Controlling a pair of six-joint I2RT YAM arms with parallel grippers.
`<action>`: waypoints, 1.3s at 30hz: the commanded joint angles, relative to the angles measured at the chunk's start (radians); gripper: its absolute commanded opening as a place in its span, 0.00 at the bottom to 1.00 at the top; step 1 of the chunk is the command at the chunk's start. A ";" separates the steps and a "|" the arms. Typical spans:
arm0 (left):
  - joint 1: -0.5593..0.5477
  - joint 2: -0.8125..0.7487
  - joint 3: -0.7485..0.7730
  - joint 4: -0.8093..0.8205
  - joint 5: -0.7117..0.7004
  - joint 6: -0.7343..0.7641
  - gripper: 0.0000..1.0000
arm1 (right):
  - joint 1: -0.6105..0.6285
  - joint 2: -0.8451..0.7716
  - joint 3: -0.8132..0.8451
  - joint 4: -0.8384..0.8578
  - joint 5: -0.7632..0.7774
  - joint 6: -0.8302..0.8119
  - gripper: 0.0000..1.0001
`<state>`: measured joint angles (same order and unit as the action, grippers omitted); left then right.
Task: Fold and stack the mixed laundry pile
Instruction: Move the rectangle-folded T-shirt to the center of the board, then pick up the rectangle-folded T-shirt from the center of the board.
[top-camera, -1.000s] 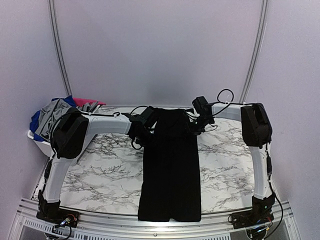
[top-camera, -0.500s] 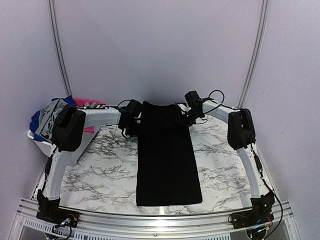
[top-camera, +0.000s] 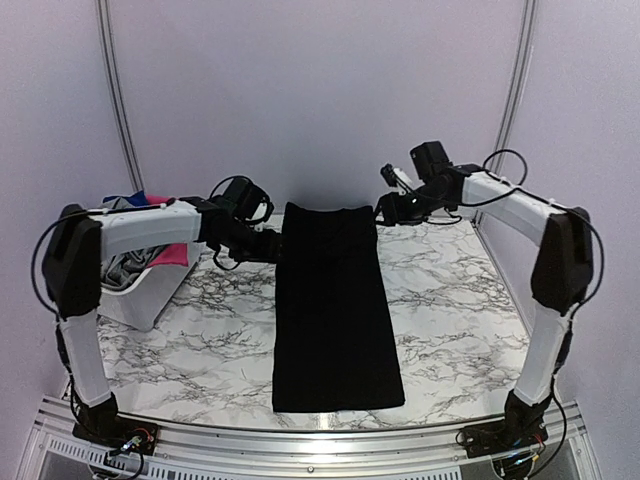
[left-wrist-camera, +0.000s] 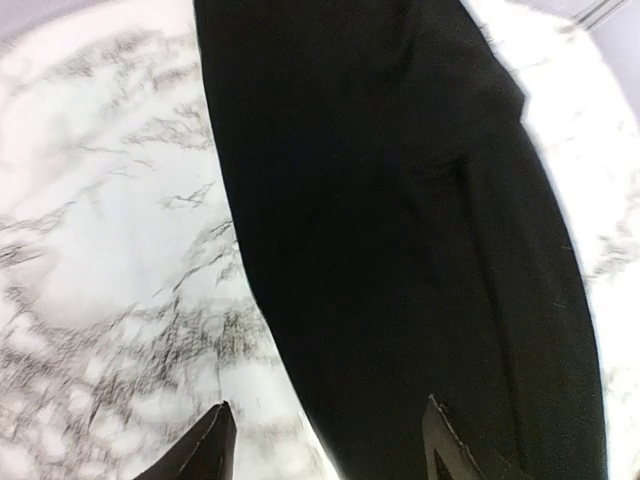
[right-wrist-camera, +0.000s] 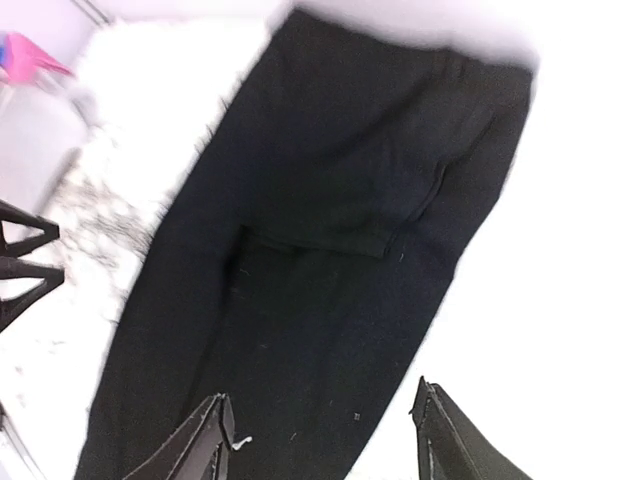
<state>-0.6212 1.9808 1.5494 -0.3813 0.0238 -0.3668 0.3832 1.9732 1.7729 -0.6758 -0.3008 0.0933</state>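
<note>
The mixed laundry pile (top-camera: 128, 272) sits in the white basket (top-camera: 135, 303) at the table's left edge, with grey, hot-pink and blue cloth showing behind the left arm. One piece, the black garment (top-camera: 335, 310), lies apart from the rest, spread flat as a long narrow strip down the middle of the marble table (top-camera: 455, 310). Its far end lies between the two grippers and its near end is close to the table's near edge. The left gripper (left-wrist-camera: 325, 440) hangs at the garment's far left edge, jaws spread and empty, one finger over marble and the other over black cloth. The right gripper (right-wrist-camera: 322, 415) hangs above the far right corner, jaws likewise apart, gripping nothing
</note>
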 joint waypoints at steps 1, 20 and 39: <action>-0.076 -0.274 -0.156 0.020 -0.102 0.078 0.73 | -0.001 -0.236 -0.122 0.079 0.068 -0.025 0.60; -0.380 -0.720 -0.705 0.058 0.021 -0.130 0.90 | 0.142 -0.861 -0.830 -0.017 -0.158 0.188 0.68; -0.559 -0.617 -1.050 0.511 0.109 -0.682 0.54 | 0.367 -0.919 -1.334 0.256 -0.189 0.589 0.48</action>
<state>-1.1698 1.3136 0.5163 0.0055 0.1169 -0.9695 0.7376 1.0618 0.4713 -0.5167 -0.4744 0.6041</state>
